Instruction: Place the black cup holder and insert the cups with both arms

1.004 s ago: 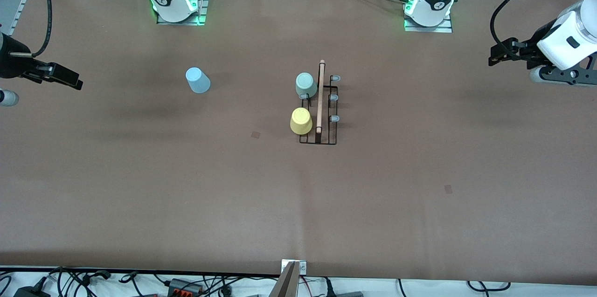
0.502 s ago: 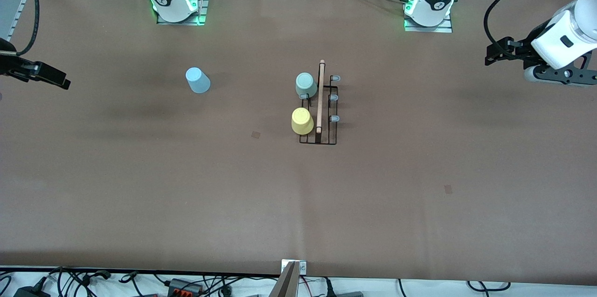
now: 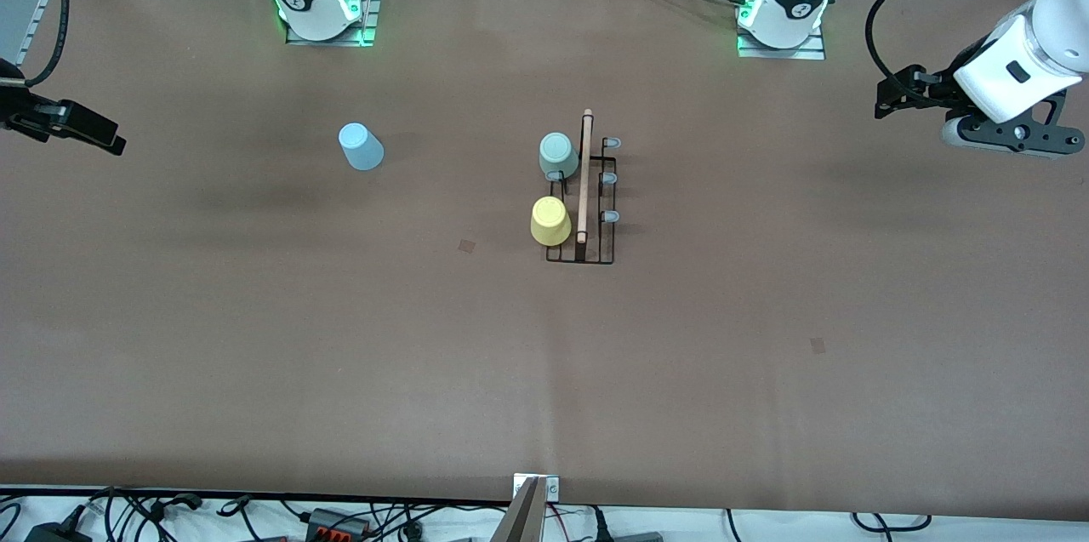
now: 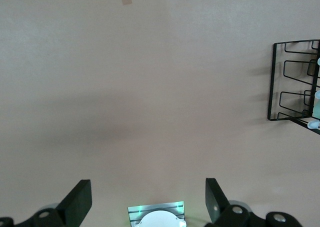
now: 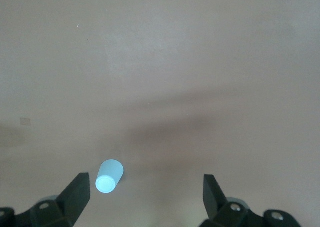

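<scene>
The holder (image 3: 582,200) stands mid-table with the green cup (image 3: 558,155) and yellow cup (image 3: 550,220) on pegs. The blue cup (image 3: 361,146) stands apart, toward the right arm's end. The left gripper (image 4: 145,207) and right gripper (image 5: 142,202) hang wide open and empty over the table ends. A careless pinch may tip the blue cup.

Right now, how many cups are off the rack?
1: the light blue cup stands on the table toward the right arm's end, apart from the black cup holder, which carries the other two.

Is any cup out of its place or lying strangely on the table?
Yes. The light blue cup stands alone, mouth down, toward the right arm's end, apart from the black cup holder. The pale green cup and yellow cup sit on it.
</scene>
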